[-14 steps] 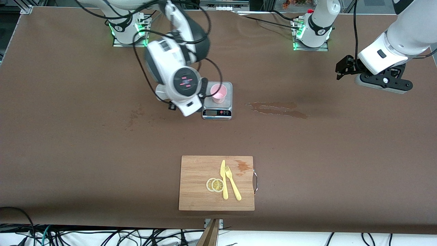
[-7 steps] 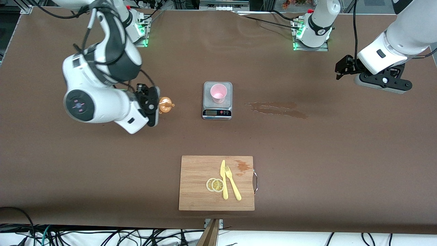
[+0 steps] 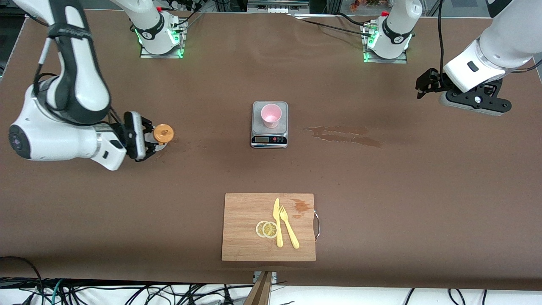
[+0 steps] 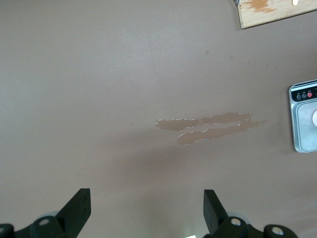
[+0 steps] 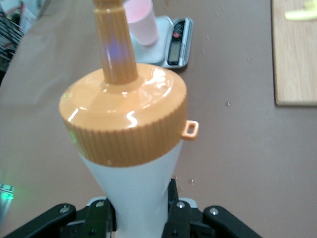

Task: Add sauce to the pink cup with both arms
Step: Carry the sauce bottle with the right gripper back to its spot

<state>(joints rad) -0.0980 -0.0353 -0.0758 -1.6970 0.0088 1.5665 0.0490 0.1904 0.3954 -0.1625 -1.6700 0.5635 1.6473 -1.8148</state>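
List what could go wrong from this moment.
1. The right gripper grips the sauce bottle low on its body; squeezing harder may squirt sauce onto the table, already stained by brownish spills.
2. The pink cup stands loose on the scale; a nudge may tip it.

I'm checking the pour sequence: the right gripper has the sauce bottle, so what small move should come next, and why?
Probably lower the bottle to the table and let go. The right gripper is shut on it toward the right arm's end of the table, well apart from the pink cup on the scale. The left gripper waits open over the table's other end.
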